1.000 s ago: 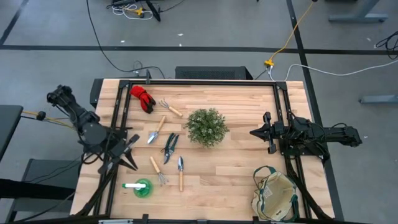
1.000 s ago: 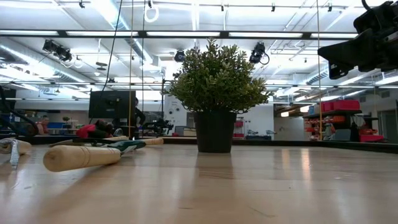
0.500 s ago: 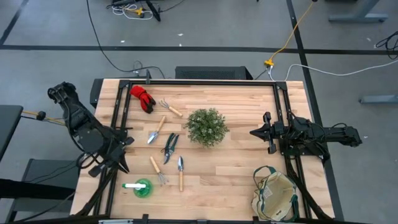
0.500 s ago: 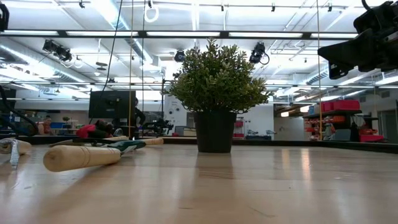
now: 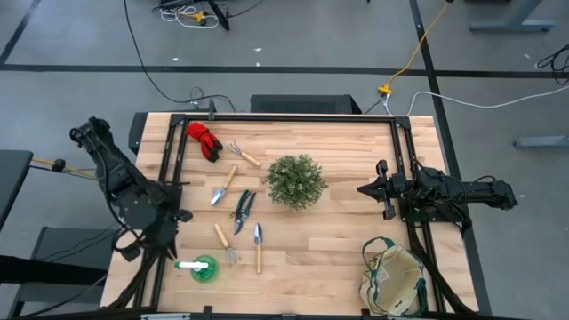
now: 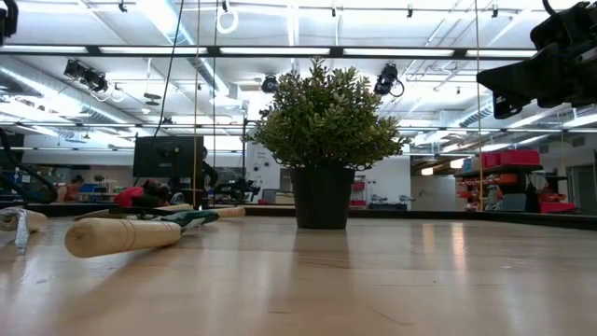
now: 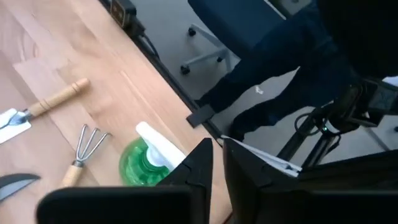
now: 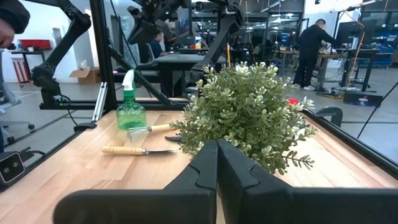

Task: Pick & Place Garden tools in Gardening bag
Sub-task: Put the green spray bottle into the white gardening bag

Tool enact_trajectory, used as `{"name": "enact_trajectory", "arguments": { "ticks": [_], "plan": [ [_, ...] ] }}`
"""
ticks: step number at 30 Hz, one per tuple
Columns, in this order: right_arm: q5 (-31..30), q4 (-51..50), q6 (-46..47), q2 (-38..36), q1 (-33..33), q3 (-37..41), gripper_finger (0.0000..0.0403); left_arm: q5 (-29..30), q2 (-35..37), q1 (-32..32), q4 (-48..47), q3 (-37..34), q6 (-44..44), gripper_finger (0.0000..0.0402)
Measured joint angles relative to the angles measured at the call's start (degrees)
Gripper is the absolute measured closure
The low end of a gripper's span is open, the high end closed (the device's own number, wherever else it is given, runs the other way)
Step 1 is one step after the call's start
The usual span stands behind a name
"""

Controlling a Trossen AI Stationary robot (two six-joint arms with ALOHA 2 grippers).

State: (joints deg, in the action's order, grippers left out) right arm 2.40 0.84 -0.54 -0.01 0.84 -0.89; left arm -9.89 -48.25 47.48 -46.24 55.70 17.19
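The garden tools lie flat on the left half of the table: red gloves [image 5: 203,139], a small rake [image 5: 240,153], a trowel [image 5: 222,187], dark shears [image 5: 243,209], a hand fork [image 5: 224,242], a second trowel [image 5: 258,244] and a green spray bottle [image 5: 199,267]. The beige gardening bag [image 5: 391,276] stands at the near right corner. My left gripper [image 5: 169,249] hangs tilted down over the table's left edge, just short of the bottle [image 7: 146,163]. Its fingers [image 7: 217,146] show a narrow gap with nothing in it. My right gripper [image 5: 363,188] waits level at the right, shut [image 8: 217,146].
A potted bushy plant [image 5: 295,181] stands mid-table between the tools and my right arm. A black frame rail [image 5: 169,169] runs along the table's left side under my left arm. Bare wood lies between the plant and the bag.
My left gripper has swung toward the table's near left corner, opening slightly, and has tipped further downward. The tools, the bag and my right arm have stayed where they were.
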Motion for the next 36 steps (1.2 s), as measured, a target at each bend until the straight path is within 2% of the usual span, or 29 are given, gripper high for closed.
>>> {"name": "enact_trajectory", "arguments": {
  "ticks": [12, 17, 22, 36],
  "plan": [
    [0.0, 0.0, 0.0, 0.0, 0.0, 0.0, 0.0392, 1.7, -5.4, 0.0, -5.7, 0.0, 6.4, 0.0191],
    [0.0, 0.0, 0.0, 0.0, 0.0, 0.0, 0.0392, 1.5, -8.0, 0.0, -7.7, 0.0, 6.7, 0.0146],
    [0.0, 0.0, 0.0, 0.0, 0.0, 0.0, 0.0392, 1.4, -10.0, 0.0, -8.6, 0.0, 8.2, 0.0130],
    [0.0, 0.0, 0.0, 0.0, 0.0, 0.0, 0.0392, -2.6, -14.9, 0.0, -13.4, 1.7, 10.8, 0.0129]
  ]
}}
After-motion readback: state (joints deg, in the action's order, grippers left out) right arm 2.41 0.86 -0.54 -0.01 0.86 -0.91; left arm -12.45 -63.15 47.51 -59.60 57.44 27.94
